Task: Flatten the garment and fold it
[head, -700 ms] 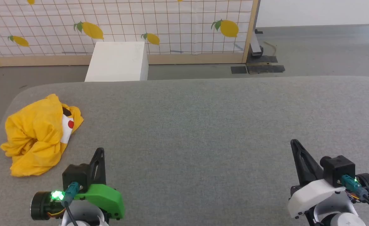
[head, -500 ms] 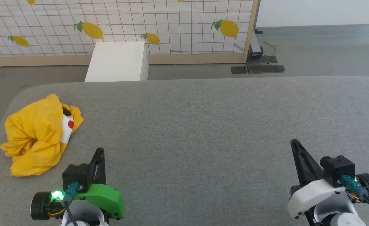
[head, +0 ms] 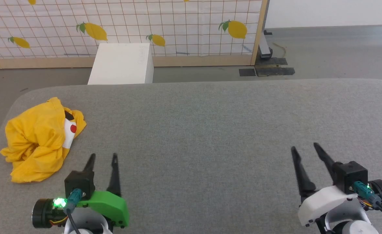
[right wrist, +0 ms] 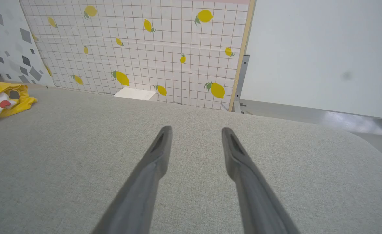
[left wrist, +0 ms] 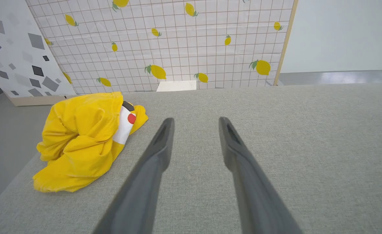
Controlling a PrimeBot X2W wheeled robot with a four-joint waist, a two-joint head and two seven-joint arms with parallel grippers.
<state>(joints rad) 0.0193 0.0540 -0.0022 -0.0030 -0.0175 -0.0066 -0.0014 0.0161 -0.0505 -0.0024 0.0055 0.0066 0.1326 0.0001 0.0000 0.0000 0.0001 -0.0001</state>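
So this looks like the very start: the garment (head: 38, 139) is a crumpled yellow heap at the left end of the grey padded table (head: 210, 130), close to the edge, with a bit of white print and a red dot peeking out on its right side. Nothing is flattened yet, let alone folded.

The left gripper (head: 103, 156) hovers low over the table near the heap, a little to its right and closer to the robot, fingers spread a fair way apart with nothing between them. The right gripper (head: 304, 147) is well apart from the shirt, over at the right end, also parted and empty.

My guess for the next move: the left arm reaches over and pinches an edge, and the right one has to cross most of the table to help spread it. Honestly I can't tell from the bundle where the collar, hem or sleeves are, so picking a good corner is the tricky bit.

Around it: a white box (head: 121, 63) on the floor behind the table and a lemon-print panel (head: 178, 29) further back, neither in the way. Main worry is a tug dragging the heap off that near edge.
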